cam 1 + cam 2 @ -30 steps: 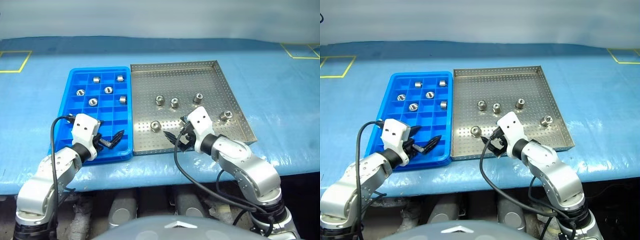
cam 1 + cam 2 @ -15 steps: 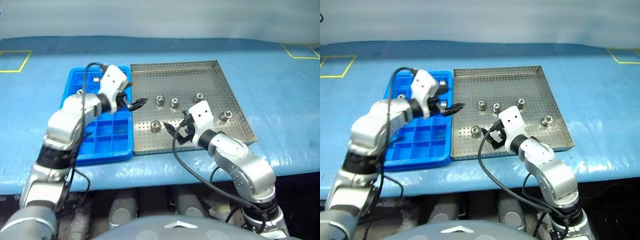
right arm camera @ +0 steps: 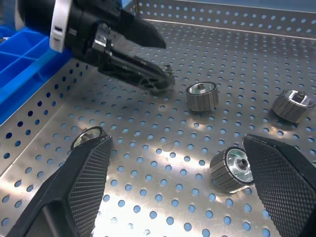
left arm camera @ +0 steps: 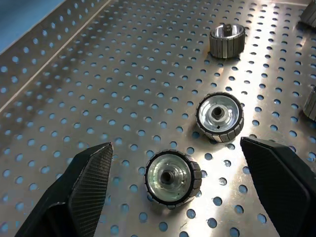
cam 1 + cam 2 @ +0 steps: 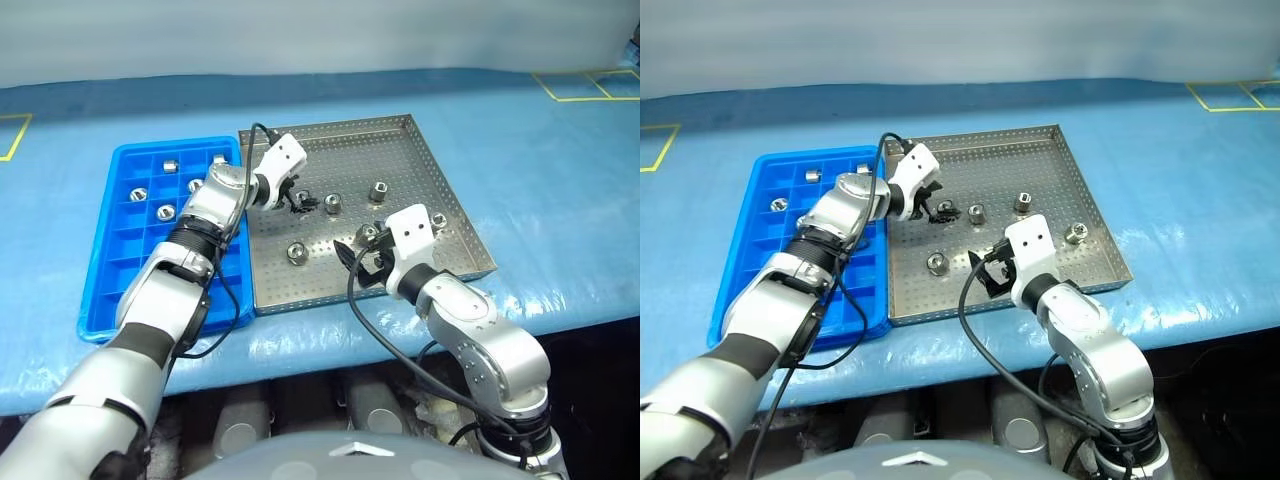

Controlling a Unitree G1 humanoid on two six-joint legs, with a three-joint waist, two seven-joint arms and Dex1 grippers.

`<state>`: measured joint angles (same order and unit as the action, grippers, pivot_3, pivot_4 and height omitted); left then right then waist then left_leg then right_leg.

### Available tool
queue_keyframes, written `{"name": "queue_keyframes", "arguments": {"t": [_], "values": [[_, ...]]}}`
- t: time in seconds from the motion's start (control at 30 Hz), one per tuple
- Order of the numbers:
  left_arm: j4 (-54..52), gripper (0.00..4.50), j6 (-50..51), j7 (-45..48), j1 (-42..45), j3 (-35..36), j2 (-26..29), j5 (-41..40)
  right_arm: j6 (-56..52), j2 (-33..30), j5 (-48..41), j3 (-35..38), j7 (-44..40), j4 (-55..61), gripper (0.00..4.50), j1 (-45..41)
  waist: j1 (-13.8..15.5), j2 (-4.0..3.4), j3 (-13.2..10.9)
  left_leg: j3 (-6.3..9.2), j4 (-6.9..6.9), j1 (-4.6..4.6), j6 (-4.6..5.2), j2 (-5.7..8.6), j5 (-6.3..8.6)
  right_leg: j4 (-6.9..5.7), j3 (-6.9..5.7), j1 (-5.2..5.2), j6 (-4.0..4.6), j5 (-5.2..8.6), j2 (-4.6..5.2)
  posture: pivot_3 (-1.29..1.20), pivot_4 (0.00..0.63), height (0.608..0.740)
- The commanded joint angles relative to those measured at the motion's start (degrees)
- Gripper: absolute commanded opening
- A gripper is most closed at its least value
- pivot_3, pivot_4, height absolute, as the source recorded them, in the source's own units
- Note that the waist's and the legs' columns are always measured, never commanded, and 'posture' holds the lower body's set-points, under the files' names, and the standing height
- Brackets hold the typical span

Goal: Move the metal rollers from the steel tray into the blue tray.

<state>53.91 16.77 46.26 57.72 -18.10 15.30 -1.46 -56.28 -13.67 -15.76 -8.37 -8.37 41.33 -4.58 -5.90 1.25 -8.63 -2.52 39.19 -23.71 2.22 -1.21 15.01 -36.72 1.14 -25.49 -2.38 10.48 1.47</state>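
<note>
Metal rollers are split between the two trays: six lie loose on the perforated floor of the steel tray, and five sit in compartments at the far end of the blue tray, which lies touching the steel tray's left side. We judge the task about half done.

We are in the reach for the next pick. Our left gripper hangs low over the left middle of the steel tray, fingers spread wide and empty. In the left wrist view one roller lies between the two fingers, a second just beyond it and a third farther off. Our right gripper hovers over the near part of the steel tray, also spread wide and holding nothing, with a roller lying between its fingers in its own wrist view.

Next, we think, the left gripper needs to drop straight onto the nearest roller and close across its ribbed side, without nudging the neighbour just beyond; the piece is short and round, so it may roll or slip if caught off centre.

A second ago our left gripper hung over the near end of the blue tray; it has since swung right, over the trays' shared edge and into the steel tray. Our right gripper has barely shifted. The rollers lie as they did.
</note>
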Motion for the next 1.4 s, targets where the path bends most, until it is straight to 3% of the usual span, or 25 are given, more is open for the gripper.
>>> {"name": "queue_keyframes", "arguments": {"t": [0.03,0.13,0.2,0.43,0.47,0.7,0.9,1.13,1.27,1.4], "values": [[4.5,4.50,-3.4,-0.7,2.3,0.1,-0.7,3.1,1.3,0.4,0.3,1.3,0.9,3.5,4.45,0.8,-0.5,0.00,0.0,0.01,0.00,-0.01,0.00,0.00,0.00,0.00,0.00,0.00,0.00,0.00,0.00,-0.24,0.150,0.740],[7.9,4.50,-4.8,-2.1,2.5,0.5,-1.5,5.0,1.4,0.6,0.3,1.4,1.2,3.8,4.45,1.1,-1.1,0.02,0.0,0.02,0.02,-0.02,0.00,-0.05,0.00,-0.02,0.01,0.00,-0.04,-0.02,0.01,-0.25,0.150,0.740],[9.5,4.14,-5.7,-3.7,2.4,1.2,-2.0,5.6,1.4,0.6,0.4,1.4,1.4,3.9,4.50,1.2,-1.2,0.02,0.0,0.03,0.04,-0.01,0.00,-0.15,0.00,-0.02,0.03,0.03,-0.09,-0.05,0.03,-0.25,0.150,0.740],[11.4,1.91,-7.6,-6.1,2.2,3.9,-2.7,6.5,1.3,0.5,0.4,1.1,1.3,3.9,4.50,1.1,-2.2,0.03,0.0,-0.03,0.11,0.03,0.03,-0.22,0.00,-0.04,0.11,0.05,-0.20,-0.11,0.04,-0.24,0.150,0.740],[11.2,1.84,-7.7,-5.9,2.1,4.1,-2.6,6.6,1.3,0.5,0.4,1.1,1.3,3.8,4.50,1.1,-2.3,0.03,0.0,-0.03,0.11,0.03,0.02,-0.22,-0.01,-0.06,0.11,0.05,-0.20,-0.11,0.04,-0.24,0.150,0.740],[-1.3,1.84,-6.2,-6.2,-0.3,10.0,2.0,3.1,1.2,0.5,0.0,0.7,0.5,2.7,4.50,-0.4,-2.7,0.02,0.0,-0.04,0.08,0.00,0.03,-0.27,-0.01,-0.08,0.14,-0.03,-0.20,-0.12,0.02,-0.19,0.150,0.740],[-37.9,1.84,5.4,-16.0,-17.1,20.7,8.2,0.6,3.6,1.1,0.6,-2.9,-1.0,-1.0,4.50,-2.8,-2.4,-0.01,0.0,-0.10,-0.06,0.09,0.01,-0.34,-0.01,-0.11,0.26,-0.07,0.08,-0.25,0.02,-0.12,0.150,0.740],[-71.4,1.84,17.5,-26.0,-40.1,34.1,8.0,-1.8,9.5,3.3,1.0,-10.1,-6.7,-11.2,4.50,-9.8,0.8,0.03,0.0,-0.08,0.00,0.10,-0.01,-0.33,-0.02,-0.11,0.16,-0.04,0.10,-0.26,0.09,0.04,0.150,0.740],[-79.1,1.84,21.3,-30.1,-47.2,37.5,6.3,-2.3,12.8,4.7,1.3,-14.1,-10.8,-16.4,4.50,-13.6,4.4,0.08,0.0,-0.04,0.02,0.15,-0.04,-0.32,-0.05,-0.12,0.07,0.05,0.12,-0.26,0.10,0.10,0.150,0.740],[-78.9,1.84,21.1,-32.0,-50.6,37.6,6.0,-1.5,14.9,5.8,2.2,-17.5,-13.2,-18.8,4.50,-15.9,7.2,0.12,0.1,0.06,0.11,0.14,-0.05,-0.29,-0.08,-0.10,-0.08,0.15,0.30,-0.16,0.12,0.13,0.150,0.740]]}}
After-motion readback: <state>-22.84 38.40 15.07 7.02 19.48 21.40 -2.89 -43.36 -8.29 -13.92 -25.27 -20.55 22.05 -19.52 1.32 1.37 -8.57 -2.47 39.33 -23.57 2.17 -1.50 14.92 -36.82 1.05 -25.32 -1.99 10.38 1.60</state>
